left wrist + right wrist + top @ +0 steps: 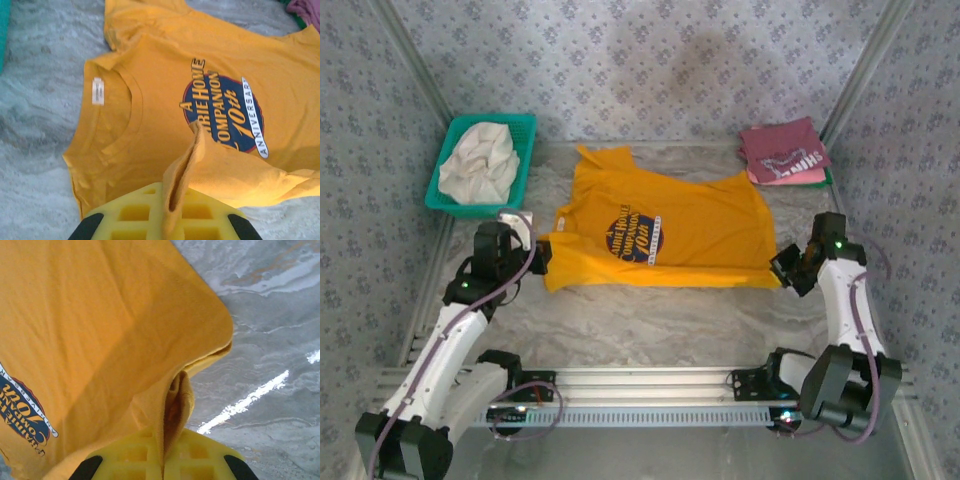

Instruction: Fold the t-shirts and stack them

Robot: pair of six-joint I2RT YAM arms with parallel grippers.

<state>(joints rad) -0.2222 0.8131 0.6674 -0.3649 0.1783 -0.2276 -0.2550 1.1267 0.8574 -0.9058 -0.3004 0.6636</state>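
Mustard-yellow cotton takes up the middle of the bench [650,320]: the mustard-yellow shirt [700,215] lies spread out sideways, front up, its collar towards the left and its hem towards the right. The dark blue round print [635,238] with yellow and white lettering sits near the shirt's centre. One sleeve sticks out at the far edge, loosely rumpled.

The left hand [542,252] is at the near left corner of the shirt, beside the collar. It is closed on the cloth. From the left wrist, a raised fold of yellow fabric runs up from between its yellow pads [125,215], and a small white label [98,91] shows inside the neckline beyond.

The right hand [782,268] is at the near right corner, by the hem. It too is clamped on the shirt. From the right wrist, a doubled edge of fabric is pinched between the pads [125,455], with bare marbled bench to the side.

At the far right corner a folded maroon shirt [782,148] with white lettering rests on top of a pink shirt [802,178], right beside the yellow one. At the far left stands a teal basket [525,125] holding a crumpled white cloth [478,165].
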